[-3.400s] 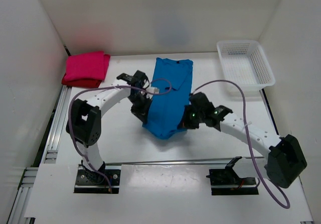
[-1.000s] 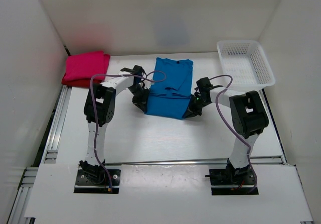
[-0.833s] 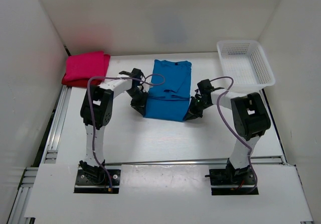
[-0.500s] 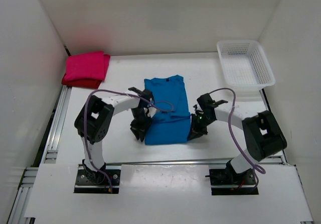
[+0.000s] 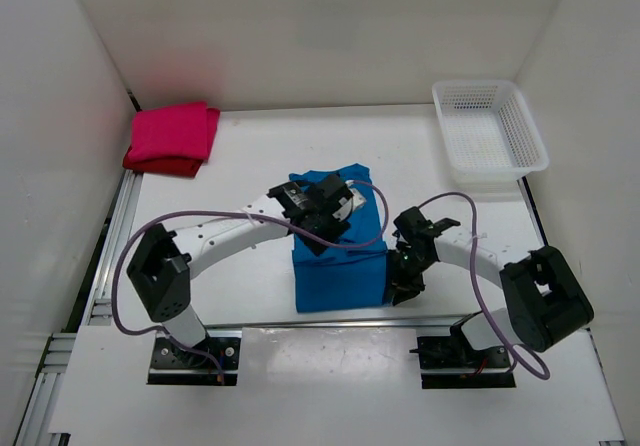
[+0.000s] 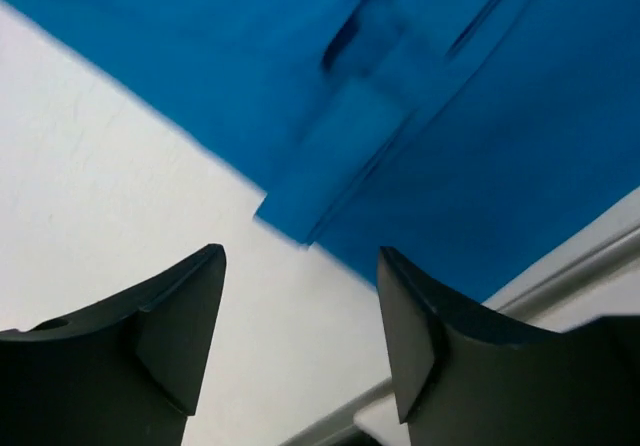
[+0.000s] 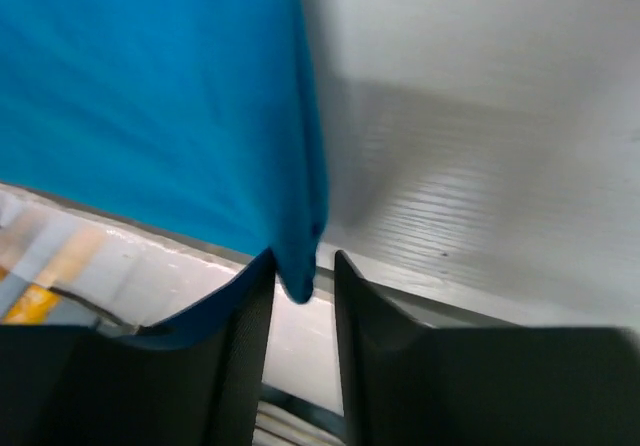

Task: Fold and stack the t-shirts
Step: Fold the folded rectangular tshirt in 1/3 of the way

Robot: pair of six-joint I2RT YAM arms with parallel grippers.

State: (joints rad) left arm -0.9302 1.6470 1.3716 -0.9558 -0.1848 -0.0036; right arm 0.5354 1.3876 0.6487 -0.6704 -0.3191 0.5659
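- The blue t-shirt (image 5: 340, 264) lies part-folded at the middle of the table (image 5: 240, 156), its near edge close to the table's near rail
- Left gripper (image 6: 300, 264): jaws well apart, nothing between them, hovering over the shirt's left edge
- Right gripper (image 7: 302, 258): jaws slightly apart, with the shirt's near right corner hanging in the gap; a sliver of daylight shows beside the cloth, so it is judged released
- Risk: if the right arm withdraws sideways, the corner may snag on a finger and pull the fold open
- Risk: the left gripper, if lowered carelessly, may catch the upper layer and rumple it
- Risk: the shirt sits near the rail, so a further pull toward the arms could drag it over the edge
- Count: three t-shirts, namely the blue one, a magenta t-shirt (image 5: 172, 131) folded at the far left, and a dark red t-shirt (image 5: 160, 164) beneath it
- Count: one white basket (image 5: 527, 131), two grippers
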